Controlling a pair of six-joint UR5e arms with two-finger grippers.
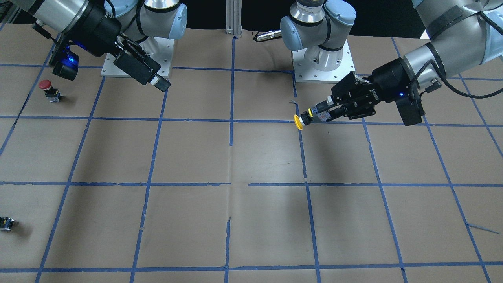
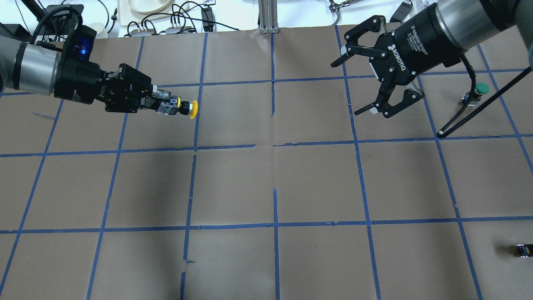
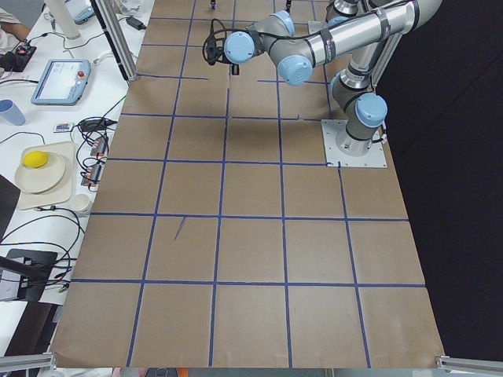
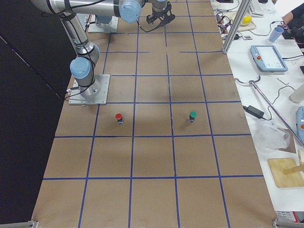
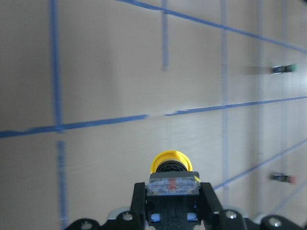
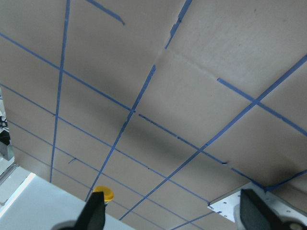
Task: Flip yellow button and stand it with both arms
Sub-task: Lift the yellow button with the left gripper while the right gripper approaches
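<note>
Yellow button [image 2: 180, 107] is held clear of the table [image 2: 266, 187], lying horizontal, cap toward centre. Its contact block is partly hidden in the left gripper [image 2: 165, 105], clamped on it. Right gripper [image 2: 345, 88] is spread wide, apparently empty, well apart.

Yellow button [image 2: 180, 107]: round yellow cap on black-and-grey block, held sideways above the worktop [image 2: 291, 183], cap pointing toward mid-table | left gripper [image 2: 164, 105]: clamped on the block | right gripper [image 2: 345, 88]: fingers spread wide, empty, well apart from the button
</note>
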